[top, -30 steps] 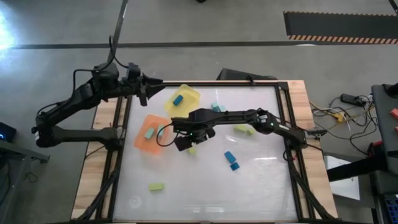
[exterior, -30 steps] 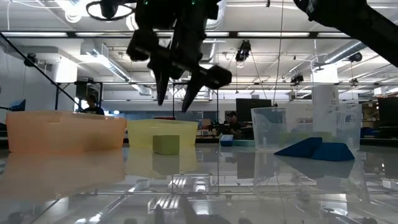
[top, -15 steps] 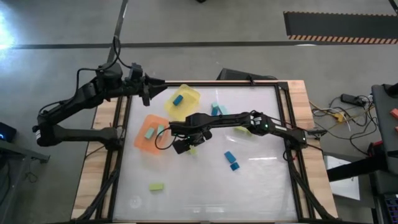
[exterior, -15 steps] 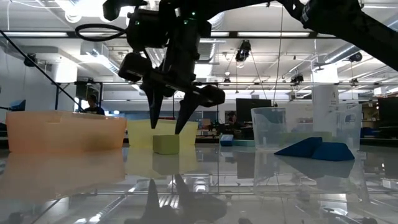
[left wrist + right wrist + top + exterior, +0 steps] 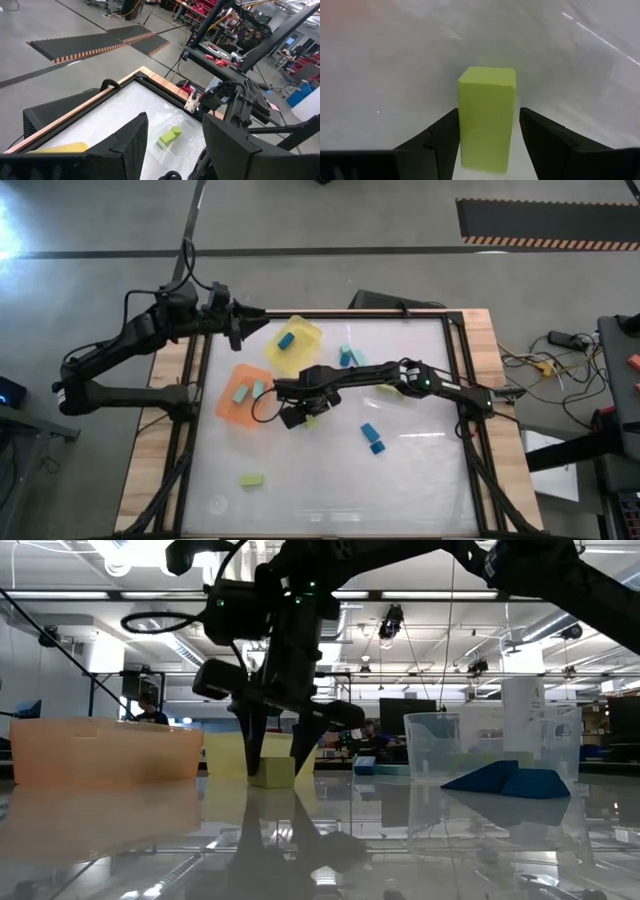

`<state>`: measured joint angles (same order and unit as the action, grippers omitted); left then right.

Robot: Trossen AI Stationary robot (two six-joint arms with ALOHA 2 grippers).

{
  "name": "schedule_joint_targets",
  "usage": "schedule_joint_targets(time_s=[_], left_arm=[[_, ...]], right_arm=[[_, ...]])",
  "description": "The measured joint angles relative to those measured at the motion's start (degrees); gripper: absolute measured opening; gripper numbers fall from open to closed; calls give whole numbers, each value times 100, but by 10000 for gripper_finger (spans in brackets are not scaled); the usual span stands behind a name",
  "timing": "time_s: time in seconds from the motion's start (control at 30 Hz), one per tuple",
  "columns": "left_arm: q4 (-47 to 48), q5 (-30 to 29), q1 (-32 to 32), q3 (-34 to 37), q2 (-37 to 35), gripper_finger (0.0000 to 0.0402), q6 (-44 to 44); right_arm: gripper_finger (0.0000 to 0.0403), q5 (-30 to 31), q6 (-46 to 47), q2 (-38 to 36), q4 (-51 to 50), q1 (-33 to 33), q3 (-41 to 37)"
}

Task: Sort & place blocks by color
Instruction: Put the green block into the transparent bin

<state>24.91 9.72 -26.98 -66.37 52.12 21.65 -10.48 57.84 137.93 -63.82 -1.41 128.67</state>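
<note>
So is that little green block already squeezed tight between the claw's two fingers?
No, the right gripper straddles the yellow-green block with a gap showing on both sides.

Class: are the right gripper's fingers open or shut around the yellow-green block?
Open: the right gripper straddles the yellow-green block, with gaps showing on both sides.

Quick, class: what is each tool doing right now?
Left tool: open, empty, above the table's far-left corner.
Right tool: open, straddling the yellow-green block, not yet gripping.
</note>
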Motion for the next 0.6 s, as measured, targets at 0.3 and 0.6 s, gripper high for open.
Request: schedule_joint_targets(time_s=[0.3,0.6], left_arm=[[0,0,2,2,12,173,-2],[0,0,0,4,35,173,-7]], right_arm=[[155,17,-68,-2,10,0,-95],[124,-9,-217,-25,-27,0,72]])
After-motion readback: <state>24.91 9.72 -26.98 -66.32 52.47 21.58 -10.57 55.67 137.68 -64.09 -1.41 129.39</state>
